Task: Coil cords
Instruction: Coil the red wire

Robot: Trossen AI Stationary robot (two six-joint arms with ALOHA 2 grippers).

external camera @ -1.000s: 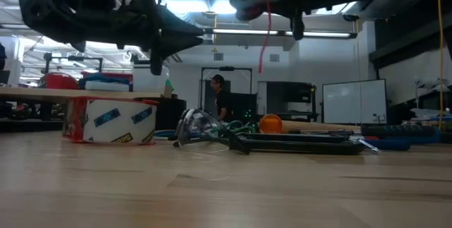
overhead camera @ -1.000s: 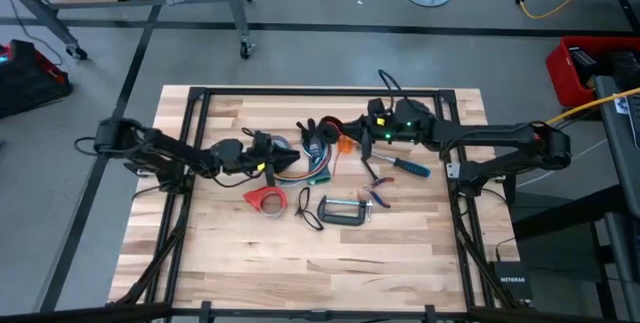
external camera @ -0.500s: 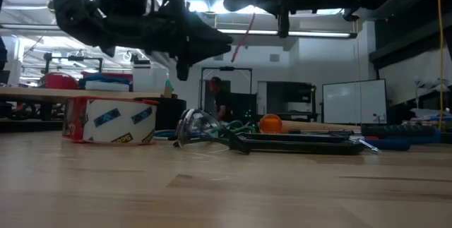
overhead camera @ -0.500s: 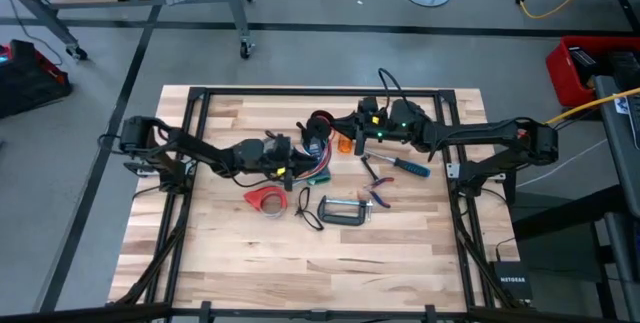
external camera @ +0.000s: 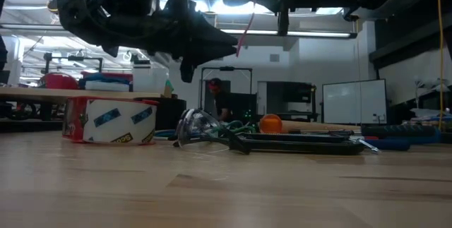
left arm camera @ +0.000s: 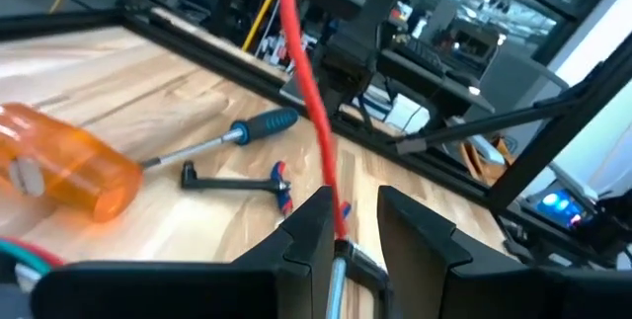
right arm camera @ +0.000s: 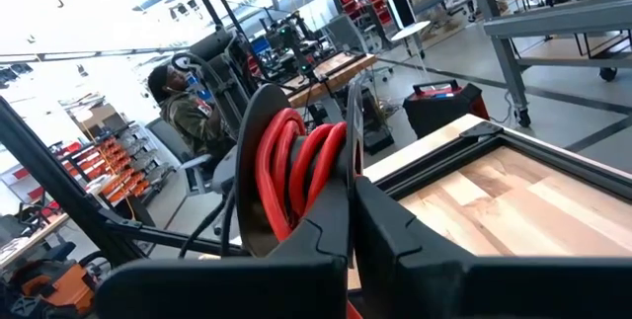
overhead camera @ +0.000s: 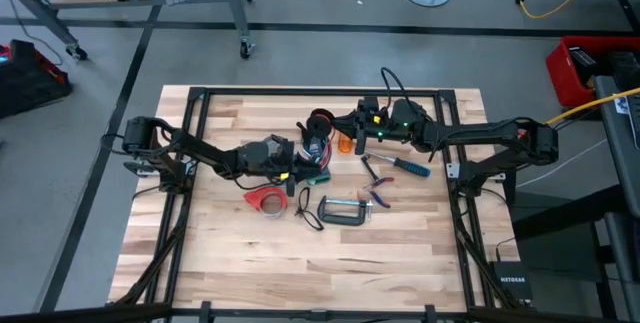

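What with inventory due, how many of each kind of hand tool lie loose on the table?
Blue-handled screwdriver: 1
Grey metal C-clamp: 1
Small pliers: 1
Black angled-head tool: 1, as far as the high view shows
Red tape dispenser: 1
Total: 5

On the table (overhead camera: 400, 253), the tape (overhead camera: 265, 199) lies left of the clamp (overhead camera: 344, 210). The pliers (overhead camera: 378, 191) and screwdriver (overhead camera: 404, 166) lie right, behind the clamp.
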